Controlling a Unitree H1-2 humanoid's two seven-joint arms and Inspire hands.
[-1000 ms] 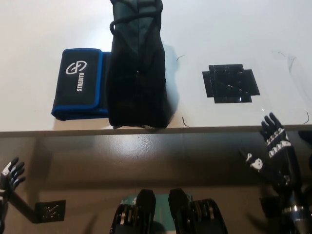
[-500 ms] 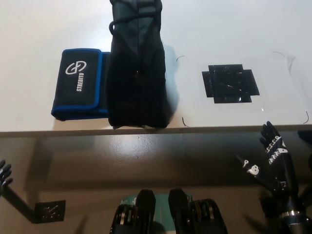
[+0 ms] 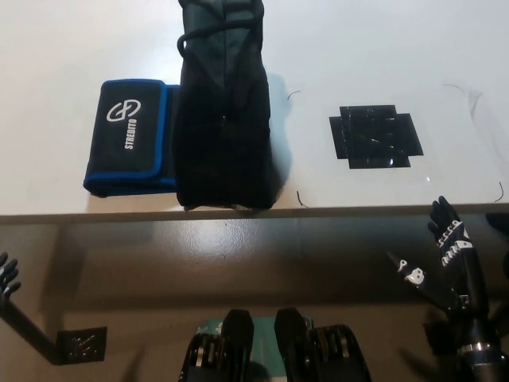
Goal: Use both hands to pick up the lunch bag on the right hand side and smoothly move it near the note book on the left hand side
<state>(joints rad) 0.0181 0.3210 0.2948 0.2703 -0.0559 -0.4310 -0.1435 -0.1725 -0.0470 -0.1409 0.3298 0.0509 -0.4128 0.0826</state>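
The lunch bag (image 3: 222,111) is a tall black soft bag with a dark cord looped at its top, standing on the white table (image 3: 382,48) close to the near edge, left of the table's middle. Its left side touches and partly covers a black notebook (image 3: 131,135) with blue edging and white "STREBITO" lettering, which lies flat just beside it. To the right of the bag, well apart from it, a cross of black tape (image 3: 375,136) is stuck on the table top. My right hand (image 3: 450,255) is below the table's front edge at the lower right, fingers spread and holding nothing. Of my left hand (image 3: 6,274) only a sliver shows at the far left edge, below the table, and I cannot tell how its fingers stand.
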